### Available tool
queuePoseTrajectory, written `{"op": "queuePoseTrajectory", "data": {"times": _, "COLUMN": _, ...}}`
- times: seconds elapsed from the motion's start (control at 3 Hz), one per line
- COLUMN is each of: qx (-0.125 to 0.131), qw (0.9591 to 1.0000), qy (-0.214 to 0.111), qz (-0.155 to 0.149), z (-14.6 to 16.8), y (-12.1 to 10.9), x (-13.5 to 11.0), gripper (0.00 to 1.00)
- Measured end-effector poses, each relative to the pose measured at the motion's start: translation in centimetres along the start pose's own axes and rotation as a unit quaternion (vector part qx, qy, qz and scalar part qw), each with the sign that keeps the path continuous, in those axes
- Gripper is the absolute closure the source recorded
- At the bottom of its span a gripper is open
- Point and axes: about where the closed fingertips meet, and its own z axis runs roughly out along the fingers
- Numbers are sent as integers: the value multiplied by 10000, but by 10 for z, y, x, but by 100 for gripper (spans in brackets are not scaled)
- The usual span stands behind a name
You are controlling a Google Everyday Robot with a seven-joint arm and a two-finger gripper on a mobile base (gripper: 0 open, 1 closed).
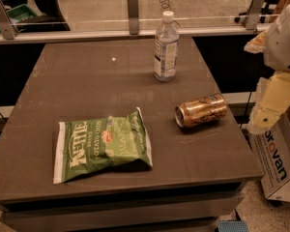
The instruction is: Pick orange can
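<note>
Grey table [87,81]. The orange can [201,110] lies on its side near the right edge, one round end turned left. A clear water bottle [166,50] with a white cap stands upright behind it, toward the far edge. A green chip bag [102,144] lies flat at front left, well apart from the can. The gripper [266,111] hangs past the table's right edge, near the can but not touching it. A white printed box [278,163] sits on the floor below.
</note>
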Motion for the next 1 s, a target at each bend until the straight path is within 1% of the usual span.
{"op": "queuePoseTrajectory", "data": {"times": 0.33, "qx": -158, "qw": 9992, "qy": -175, "qz": -331, "z": 27, "y": 6, "x": -24, "gripper": 0}}
{"op": "queuePoseTrajectory", "data": {"times": 0.67, "qx": -328, "qw": 9966, "qy": -397, "qz": -650, "z": 56, "y": 11, "x": -42, "gripper": 0}}
{"op": "queuePoseTrajectory", "data": {"times": 1.0, "qx": -504, "qw": 9933, "qy": -543, "qz": -883, "z": 90, "y": 8, "x": -48, "gripper": 0}}
